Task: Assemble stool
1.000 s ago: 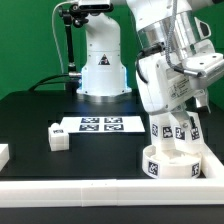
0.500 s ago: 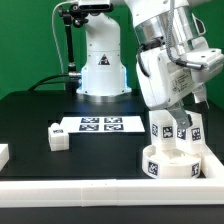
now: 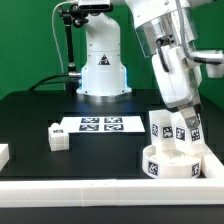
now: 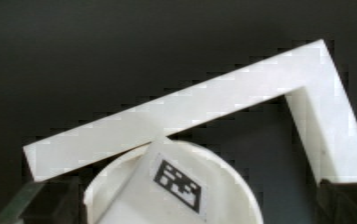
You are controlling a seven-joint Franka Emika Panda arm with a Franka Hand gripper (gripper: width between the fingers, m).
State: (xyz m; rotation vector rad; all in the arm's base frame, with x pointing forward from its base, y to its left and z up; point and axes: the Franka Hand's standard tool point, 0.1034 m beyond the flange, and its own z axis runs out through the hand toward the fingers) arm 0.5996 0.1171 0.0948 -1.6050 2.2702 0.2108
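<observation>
The stool's round white seat [image 3: 168,163] lies near the front right corner of the table. Two white tagged legs stand on it, one [image 3: 160,126] on the exterior view's left and one [image 3: 186,129] on its right. My gripper [image 3: 191,112] is around the top of the right leg, open and apart from it. In the wrist view that leg's tagged top [image 4: 171,186] shows between the dark fingers [image 4: 29,198], with a gap on each side. A third leg [image 3: 57,138] lies on the black table at the exterior view's left.
The marker board [image 3: 100,124] lies mid-table in front of the robot base [image 3: 101,75]. White border rails run along the front [image 3: 100,190] and the right [image 3: 214,165], meeting in a corner [image 4: 308,75] close to the seat. A white block [image 3: 3,153] sits at the far left.
The gripper has opened and let go of the right leg on the seat. The hand has tilted.
</observation>
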